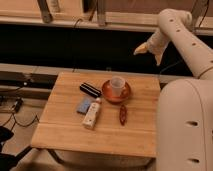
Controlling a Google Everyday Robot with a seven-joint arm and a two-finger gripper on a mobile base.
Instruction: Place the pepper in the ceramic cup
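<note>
**Pepper Lay on the Table While the Robot's Gripper Hung Empty**

In the camera view, the pepper point(122, 114) lay flat on the wooden table point(65, 131). Its length ran from near to far, and it sat just beside the near right rim of the orange-brown saucer point(106, 93). The two did not touch.

The ceramic cup point(117, 85) stood upright on that saucer with its mouth open to the ceiling, a little toward the far side of the tabletop. Nothing could be seen inside it.

The gripper point(149, 54) hung in the air above and beyond the table's far right corner, well apart from both pepper and cup. Its two yellowish fingers point(140, 49) were spread wide with nothing between them.

The pale arm point(185, 35) reached the gripper from the upper right. The robot's rounded body point(185, 125) filled the near right of the scene and covered the table's right edge.

To the left of the pepper lay a white tube point(91, 114) with its red cap pointing toward the far side. A small blue object point(83, 106) rested just beside the tube on its left. A black oblong object point(90, 89) lay farther back, left of the saucer. A dark gap and a metal rail ran behind the table.
</note>
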